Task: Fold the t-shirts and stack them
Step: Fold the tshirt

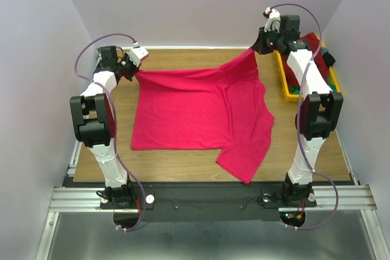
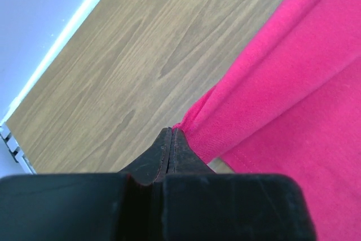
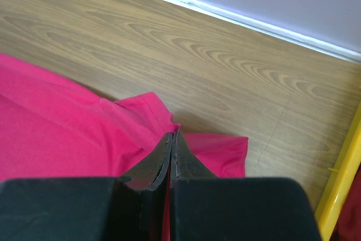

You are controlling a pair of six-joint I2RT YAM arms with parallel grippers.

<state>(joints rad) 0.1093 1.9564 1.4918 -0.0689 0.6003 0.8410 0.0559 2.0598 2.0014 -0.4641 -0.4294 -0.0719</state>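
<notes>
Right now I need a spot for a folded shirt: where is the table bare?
Bare table: the far strip between the crimson t-shirt and back wall; the near strip below its hem. Crowded: far right, by the yellow bin.

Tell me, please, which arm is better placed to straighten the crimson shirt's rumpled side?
Right, probably: the right tool grips the crimson shirt at the corner by its rumpled side. The left tool pinches the opposite corner, where cloth lies flat.

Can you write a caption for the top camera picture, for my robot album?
Left gripper and right gripper each pinch the far edge of a crimson t-shirt spread on the wooden table.
</notes>
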